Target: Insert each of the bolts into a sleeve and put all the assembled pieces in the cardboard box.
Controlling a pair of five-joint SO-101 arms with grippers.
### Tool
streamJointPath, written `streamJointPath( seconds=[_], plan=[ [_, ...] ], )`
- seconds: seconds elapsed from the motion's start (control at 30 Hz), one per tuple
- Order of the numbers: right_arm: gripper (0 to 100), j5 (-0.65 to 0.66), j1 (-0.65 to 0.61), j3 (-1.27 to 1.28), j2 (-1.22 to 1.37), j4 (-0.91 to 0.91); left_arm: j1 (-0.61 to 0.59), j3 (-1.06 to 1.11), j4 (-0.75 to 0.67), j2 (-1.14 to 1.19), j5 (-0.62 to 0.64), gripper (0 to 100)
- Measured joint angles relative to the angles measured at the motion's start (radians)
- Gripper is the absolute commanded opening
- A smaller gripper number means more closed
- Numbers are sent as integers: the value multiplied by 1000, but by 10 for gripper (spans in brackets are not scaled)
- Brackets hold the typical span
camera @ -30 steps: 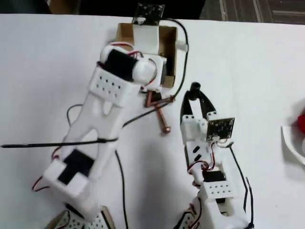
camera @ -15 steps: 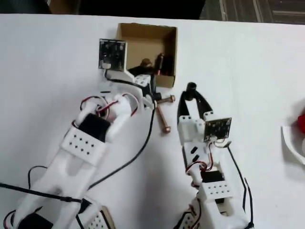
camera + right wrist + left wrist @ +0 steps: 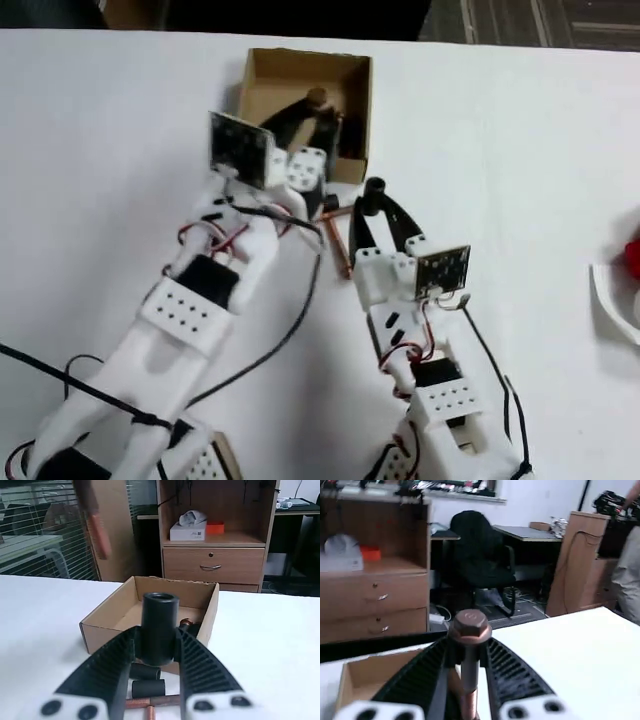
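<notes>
My left gripper point(image 3: 314, 108) is shut on a copper bolt point(image 3: 318, 98), held over the near part of the cardboard box point(image 3: 290, 68). The bolt point(image 3: 469, 630) stands upright between the black fingers point(image 3: 507, 672), head up. My right gripper point(image 3: 372, 203) is shut on a black sleeve point(image 3: 375, 189), just right of the box's near corner. The sleeve point(image 3: 160, 622) stands upright, its hole facing up, with the box point(image 3: 107, 617) behind it. Loose copper bolts point(image 3: 340, 245) lie on the table between the arms. Two black sleeves point(image 3: 146, 680) and a bolt point(image 3: 150, 703) lie in front of the box.
Inside the box lie a copper piece point(image 3: 187, 624) and dark pieces point(image 3: 350, 135). A white dish point(image 3: 612, 295) with something red point(image 3: 632, 255) sits at the table's right edge. Black cables point(image 3: 290, 320) trail over the table by the left arm.
The left arm has drawn back from over the box, and its gripper now holds the bolt upright at the box's near side. The right gripper has shifted left with the sleeve.
</notes>
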Motion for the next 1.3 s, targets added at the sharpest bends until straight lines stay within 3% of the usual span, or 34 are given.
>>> streamJointPath(
  seconds=[0.13,0.33,0.5,0.83,0.97,1.3],
  plan=[
    [20,3,2,0,0,-8,44,0,-9,0,-6,24],
    [20,94,12,0,9,-180,46,0,-12,-2,-6,24],
    [21,121,9,-38,195,-273,48,2,-14,-32,-6,24],
    [20,158,3,-137,783,-856,52,2,-14,-34,-6,24],
    [20,163,0,-146,913,-1003,75,2,-14,-34,-6,24],
    [20,163,0,-161,961,-1051,107,2,-12,-34,-6,24]
  ],
)
